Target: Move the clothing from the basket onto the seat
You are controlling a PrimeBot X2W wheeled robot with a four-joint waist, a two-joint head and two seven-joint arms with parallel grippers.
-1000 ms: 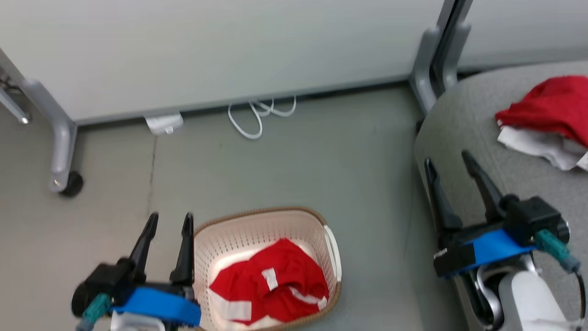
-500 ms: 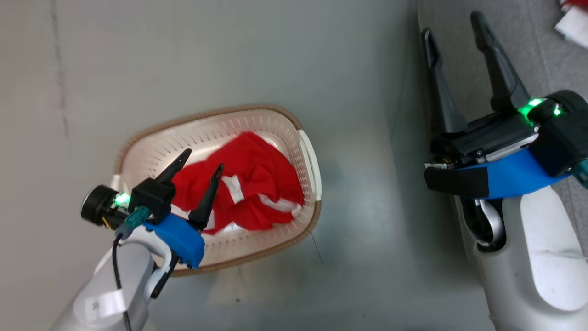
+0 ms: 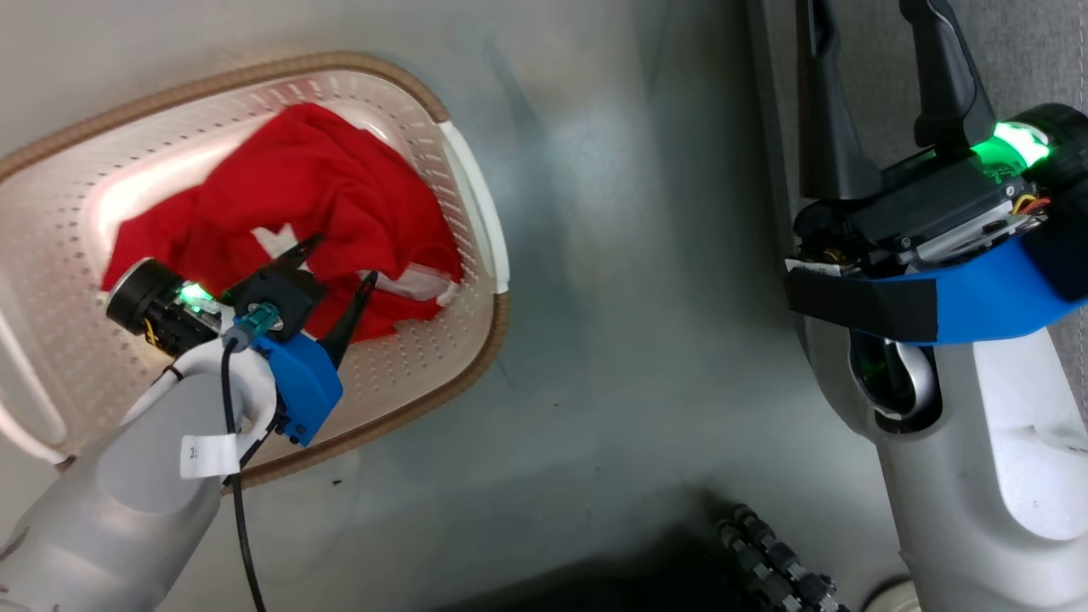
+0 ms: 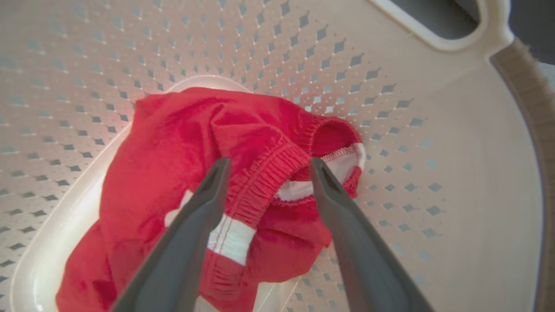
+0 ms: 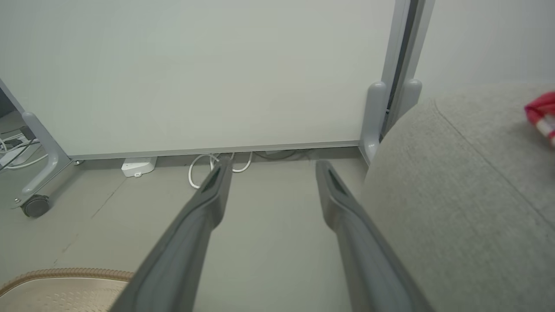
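Note:
The cream basket (image 3: 476, 195) stands on the floor at the upper left of the head view, holding one red garment (image 3: 323, 178) with white patches. My left gripper (image 3: 338, 262) is down inside it, open. In the left wrist view the left gripper (image 4: 269, 164) straddles the elastic waistband of this garment (image 4: 173, 143), close above the fabric, with the basket wall (image 4: 433, 151) behind. My right gripper (image 3: 871, 34) is open beside the grey seat (image 3: 1037, 51). The right gripper (image 5: 273, 164) holds nothing. The other red garment (image 5: 540, 115) lies on the seat (image 5: 455, 182).
A white partition panel (image 5: 195, 73) on grey legs with a caster (image 5: 34, 206) closes the far side. A white cable (image 5: 204, 167) and adapter (image 5: 138, 167) lie at its foot. The basket rim (image 5: 65, 274) shows low left. A dark ribbed part (image 3: 765, 552) lies near my base.
The head camera has tilted down, shifting the whole picture. My left gripper has come from beside the basket to low over the red garment inside it. The right gripper stays open by the seat.

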